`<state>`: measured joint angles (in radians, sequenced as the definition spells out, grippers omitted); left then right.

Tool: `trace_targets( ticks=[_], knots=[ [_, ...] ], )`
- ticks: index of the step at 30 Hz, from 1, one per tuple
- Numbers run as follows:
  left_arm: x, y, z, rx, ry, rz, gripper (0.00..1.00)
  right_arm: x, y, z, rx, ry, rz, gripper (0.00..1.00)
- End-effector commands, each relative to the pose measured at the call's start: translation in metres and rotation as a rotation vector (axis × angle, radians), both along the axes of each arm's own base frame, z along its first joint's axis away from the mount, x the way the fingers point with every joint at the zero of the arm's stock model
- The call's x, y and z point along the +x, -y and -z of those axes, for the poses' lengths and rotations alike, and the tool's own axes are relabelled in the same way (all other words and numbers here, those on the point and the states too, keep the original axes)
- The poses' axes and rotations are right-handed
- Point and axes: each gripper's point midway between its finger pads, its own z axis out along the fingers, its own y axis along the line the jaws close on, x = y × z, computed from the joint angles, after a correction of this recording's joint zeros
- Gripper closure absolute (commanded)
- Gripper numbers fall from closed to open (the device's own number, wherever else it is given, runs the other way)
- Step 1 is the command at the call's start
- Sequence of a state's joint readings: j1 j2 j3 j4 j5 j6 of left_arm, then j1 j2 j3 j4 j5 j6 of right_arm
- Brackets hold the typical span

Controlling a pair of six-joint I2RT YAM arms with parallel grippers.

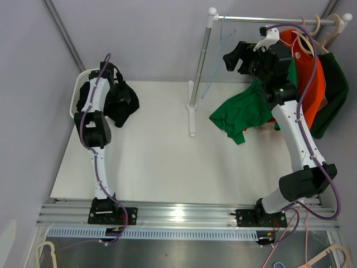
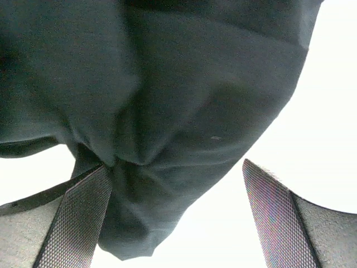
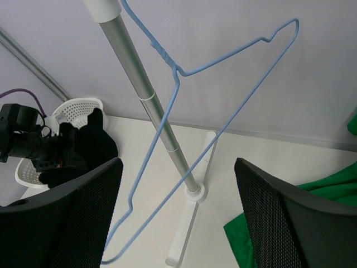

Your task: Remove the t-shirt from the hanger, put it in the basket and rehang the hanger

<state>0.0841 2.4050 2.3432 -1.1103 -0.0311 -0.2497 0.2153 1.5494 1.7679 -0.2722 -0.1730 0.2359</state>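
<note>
I see the green t-shirt (image 1: pixel 241 111) off the hanger (image 3: pixel 177 71), crumpled on the surface (image 1: pixel 156 162) just right of the rack (image 1: pixel 199 67). The bare blue hanger hangs from the rack's rail, beside its pole. My right tool (image 3: pixel 177 167) is released, facing the pole. Far left of the rack, by the basket (image 1: pixel 78 89), my left tool (image 2: pixel 175 164) gapes wide, with black cloth (image 2: pixel 167 100) between its fingers.

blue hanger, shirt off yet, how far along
Done: the blue hanger hangs bare on the rail; a green t-shirt lies crumpled on the table. In hand: nothing, the right gripper is open and empty. Left: an orange shirt and a dark green shirt hang on the rail.
</note>
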Motion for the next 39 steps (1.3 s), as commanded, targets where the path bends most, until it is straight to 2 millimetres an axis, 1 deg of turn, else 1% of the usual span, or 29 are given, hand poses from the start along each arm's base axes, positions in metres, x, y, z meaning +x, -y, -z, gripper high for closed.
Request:
trace_targets(
  ticks=[1,2,3,5,6,7,9,14,15,16,18,19,20,22,23,24,25,26,27,29,30,31,32,34,35,36,37,38,39],
  knots=[
    [-0.007,0.017,0.008,-0.045,-0.046,0.059,0.00,-0.015,0.004,-0.032,0.033,0.086,-0.012,0.14],
    [-0.010,0.017,0.019,-0.048,-0.078,0.058,0.01,-0.015,0.005,-0.032,0.034,0.087,-0.009,0.14],
    [-0.013,0.016,0.022,-0.045,-0.099,0.058,0.11,-0.018,0.006,-0.035,0.038,0.097,-0.010,0.14],
    [-0.017,0.016,0.032,-0.046,-0.129,0.063,0.28,-0.019,0.009,-0.032,0.041,0.091,-0.006,0.14],
    [-0.017,0.017,0.031,-0.050,-0.130,0.071,0.61,-0.021,0.009,-0.033,0.043,0.096,-0.007,0.14],
    [-0.021,0.019,0.034,-0.053,-0.146,0.066,0.78,-0.021,0.009,-0.031,0.045,0.092,-0.012,0.14],
    [-0.023,0.020,0.030,-0.067,-0.147,0.059,0.99,-0.022,0.011,-0.032,0.048,0.094,-0.012,0.14],
    [-0.032,0.029,0.021,-0.093,-0.163,0.086,0.99,-0.029,0.013,-0.035,0.055,0.101,-0.018,0.14],
    [-0.035,0.033,0.012,-0.099,-0.152,0.098,0.99,-0.030,0.015,-0.033,0.054,0.092,-0.015,0.14],
    [-0.043,0.037,0.015,-0.114,-0.178,0.107,0.99,-0.030,0.016,-0.033,0.050,0.091,-0.012,0.14],
    [-0.049,0.053,0.005,-0.146,-0.168,0.141,0.99,-0.030,0.019,-0.029,0.044,0.070,0.007,0.14],
    [-0.052,0.058,-0.012,-0.153,-0.135,0.154,0.99,-0.030,0.023,-0.028,0.038,0.067,0.017,0.14],
    [-0.062,0.067,-0.007,-0.170,-0.161,0.177,0.99,-0.031,0.024,-0.028,0.037,0.067,0.020,0.14],
    [-0.074,0.090,-0.022,-0.178,-0.147,0.234,0.99,-0.031,0.032,-0.024,0.033,0.052,0.041,0.14],
    [-0.081,0.096,-0.023,-0.175,-0.160,0.257,0.99,-0.033,0.035,-0.026,0.033,0.057,0.047,0.14],
    [-0.089,0.108,-0.025,-0.175,-0.170,0.289,0.99,-0.033,0.038,-0.023,0.029,0.047,0.056,0.13],
    [-0.093,0.112,-0.029,-0.173,-0.172,0.300,0.99,-0.034,0.041,-0.022,0.029,0.044,0.061,0.12],
    [-0.098,0.117,-0.038,-0.173,-0.163,0.312,0.99,-0.034,0.046,-0.023,0.030,0.044,0.071,0.12],
    [-0.111,0.127,-0.030,-0.178,-0.198,0.336,0.99,-0.036,0.049,-0.022,0.031,0.042,0.076,0.12],
    [-0.121,0.145,-0.039,-0.208,-0.179,0.396,0.99,-0.037,0.053,-0.018,0.028,0.033,0.079,0.12],
    [-0.135,0.157,-0.030,-0.224,-0.221,0.431,0.99,-0.038,0.054,-0.018,0.028,0.030,0.082,0.12],
    [-0.139,0.165,-0.030,-0.241,-0.222,0.453,0.99,-0.038,0.055,-0.016,0.026,0.026,0.085,0.12],
    [-0.141,0.166,-0.028,-0.230,-0.224,0.453,0.99,-0.038,0.058,-0.015,0.025,0.020,0.091,0.11],
    [-0.138,0.166,-0.028,-0.219,-0.206,0.440,0.99,-0.038,0.061,-0.013,0.021,0.012,0.092,0.11],
    [-0.131,0.168,-0.031,-0.229,-0.180,0.430,0.99,-0.039,0.062,-0.014,0.022,0.012,0.095,0.11],
    [-0.129,0.171,-0.028,-0.245,-0.177,0.427,0.98,-0.039,0.066,-0.014,0.027,0.009,0.102,0.11],
    [-0.117,0.176,-0.037,-0.262,-0.139,0.432,0.95,-0.041,0.067,-0.016,0.027,0.013,0.103,0.11],
    [-0.118,0.185,-0.038,-0.312,-0.148,0.439,0.72,-0.043,0.067,-0.018,0.031,0.018,0.100,0.11],
    [-0.115,0.192,-0.041,-0.345,-0.144,0.446,0.60,-0.045,0.068,-0.021,0.031,0.021,0.101,0.11]
  ],
)
